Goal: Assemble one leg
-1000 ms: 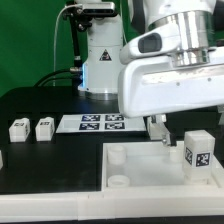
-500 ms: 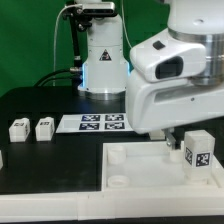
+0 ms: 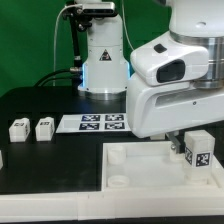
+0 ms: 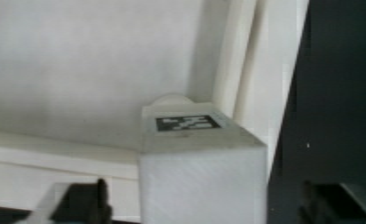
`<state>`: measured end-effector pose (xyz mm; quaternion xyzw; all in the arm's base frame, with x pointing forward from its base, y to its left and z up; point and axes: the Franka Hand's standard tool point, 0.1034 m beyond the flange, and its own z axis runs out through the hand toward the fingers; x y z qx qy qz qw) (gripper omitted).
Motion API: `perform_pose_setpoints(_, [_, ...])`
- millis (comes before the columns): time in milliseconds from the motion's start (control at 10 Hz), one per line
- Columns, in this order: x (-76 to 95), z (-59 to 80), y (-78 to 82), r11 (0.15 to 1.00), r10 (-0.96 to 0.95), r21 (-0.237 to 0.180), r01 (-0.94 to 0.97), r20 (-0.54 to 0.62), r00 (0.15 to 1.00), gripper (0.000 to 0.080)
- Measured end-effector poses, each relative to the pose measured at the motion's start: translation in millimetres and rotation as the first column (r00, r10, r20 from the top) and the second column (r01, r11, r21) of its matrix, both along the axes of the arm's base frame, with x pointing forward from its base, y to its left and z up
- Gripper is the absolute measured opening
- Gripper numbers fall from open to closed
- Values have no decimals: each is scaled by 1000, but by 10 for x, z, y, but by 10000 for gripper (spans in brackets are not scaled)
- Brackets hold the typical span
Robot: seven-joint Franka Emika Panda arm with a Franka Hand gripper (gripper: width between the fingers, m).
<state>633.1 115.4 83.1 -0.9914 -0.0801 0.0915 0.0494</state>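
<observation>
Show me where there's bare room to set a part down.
Free: the black table nearer the camera than the two loose legs, on the exterior view's left of the tray; also the tray's flat middle. Crowded: the tray's far right, where the open gripper straddles the standing leg; the marker board strip behind.

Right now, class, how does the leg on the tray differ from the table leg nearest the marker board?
Tray leg rests on the white tray; table leg rests on the black table.
Tray leg sits between the open gripper's jaws; table leg lies far from it.
Both are small white posts.
</observation>
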Motion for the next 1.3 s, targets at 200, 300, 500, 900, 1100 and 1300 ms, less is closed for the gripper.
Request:
perform_pose_setpoints(200, [4, 3, -5, 1000, -20, -4, 20, -1, 1000, 294])
perform_pose_setpoints(300, [4, 3, -3, 997, -74, -14, 73, -5, 997, 294])
perform_pose_setpoints(500, [12, -6, 0, 950, -306, -58, 305, -9, 952, 294])
perform_pose_setpoints(900, [31, -12, -43, 636, -766, -100, 765, 40, 642, 294])
perform_pose_setpoints(1100, [32, -16, -84, 336, -941, -129, 933, -4, 338, 294])
perform_pose_setpoints(1300, [15, -14, -48, 88, -996, -178, 980, 14, 92, 294])
